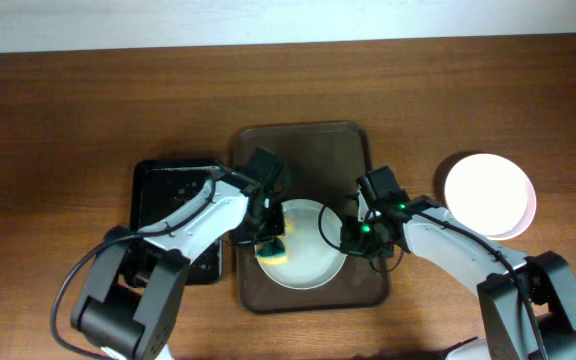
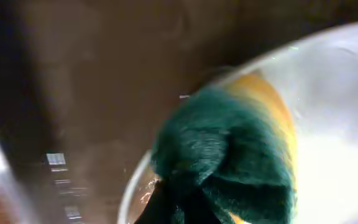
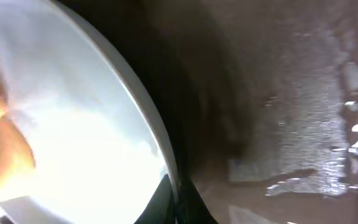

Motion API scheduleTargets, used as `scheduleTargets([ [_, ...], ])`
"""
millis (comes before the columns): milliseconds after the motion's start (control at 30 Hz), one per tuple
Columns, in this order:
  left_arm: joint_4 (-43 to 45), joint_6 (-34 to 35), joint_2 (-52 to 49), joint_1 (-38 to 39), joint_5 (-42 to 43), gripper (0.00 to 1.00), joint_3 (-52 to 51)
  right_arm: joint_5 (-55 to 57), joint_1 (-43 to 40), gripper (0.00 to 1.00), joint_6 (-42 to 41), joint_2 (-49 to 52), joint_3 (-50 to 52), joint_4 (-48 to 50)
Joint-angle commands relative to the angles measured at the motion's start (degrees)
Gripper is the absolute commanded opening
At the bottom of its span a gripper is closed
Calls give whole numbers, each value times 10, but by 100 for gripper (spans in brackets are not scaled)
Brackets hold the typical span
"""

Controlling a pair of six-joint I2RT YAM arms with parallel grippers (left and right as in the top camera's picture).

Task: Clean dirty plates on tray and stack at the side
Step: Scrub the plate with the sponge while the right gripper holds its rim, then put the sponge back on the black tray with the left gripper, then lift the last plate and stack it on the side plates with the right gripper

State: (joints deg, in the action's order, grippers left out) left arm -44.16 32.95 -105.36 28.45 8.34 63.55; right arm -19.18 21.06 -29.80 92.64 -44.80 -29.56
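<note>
Scrubbing with too much sideways force was the main hazard. The round shallow white plate (image 1: pixel 308 255) was held only at its 3 o'clock rim, so a hard push could have pivoted it, pulled the rim free, or skated it across the large dark-brown rectangular tray (image 1: pixel 308 145). A sponge riding over the rim would likewise have tipped the plate.

The right claw (image 1: pixel 352 236) appeared clenched on that rim; in the right wrist view the rim (image 3: pixel 166 155) ran down between its two dark fingers. The left claw (image 1: pixel 271 238) was clenched on the green-and-yellow block sponge (image 1: pixel 272 250), which pressed on the plate at its 9 o'clock edge, partly overhanging it.

The plate lay in the 6 o'clock half of the tray, between the two claws. No red smear could be made out through the glare. A stack of clean white plates (image 1: pixel 486 195) stood on the brown wooden counter (image 1: pixel 68 100) at the tray's 3 o'clock, apart from it.
</note>
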Motion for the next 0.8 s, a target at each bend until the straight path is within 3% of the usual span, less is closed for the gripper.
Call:
scheduleTargets([
  [0,-12,-5,59,-30,-212,0,-27,55,-9,4,-3,4,5,-19],
  [133,-31,-33,231,-48,-74,0,-27,55,-9,4,9,-2,5,-31],
  [233,-111,-112,350,-157,-124,0,-27,62,-8,4,59,-58,-10,-55],
  [300,-116,-138,345,-228,-124,0,-47,68,-8,4,86,-92,-24,-73],
  [333,-77,-138,326,-282,-122,0,-107,100,-7,4,115,-119,-49,-111],
  [433,-32,-140,275,-315,-106,0,-156,237,42,4,127,-129,-151,-239],
  [500,-13,-229,276,-315,-41,29,-141,348,115,4,104,-129,-216,-296],
  [533,-14,-235,276,-315,-35,45,-134,378,134,4,85,-129,-229,-307],
  [567,-15,-235,276,-315,-31,82,-124,448,176,4,61,-129,-253,-328],
  [600,-17,-234,276,-315,-30,100,-124,521,222,4,52,-129,-264,-339],
  [767,-17,-234,276,-315,-32,100,-124,755,380,4,-23,-129,-264,-384],
])
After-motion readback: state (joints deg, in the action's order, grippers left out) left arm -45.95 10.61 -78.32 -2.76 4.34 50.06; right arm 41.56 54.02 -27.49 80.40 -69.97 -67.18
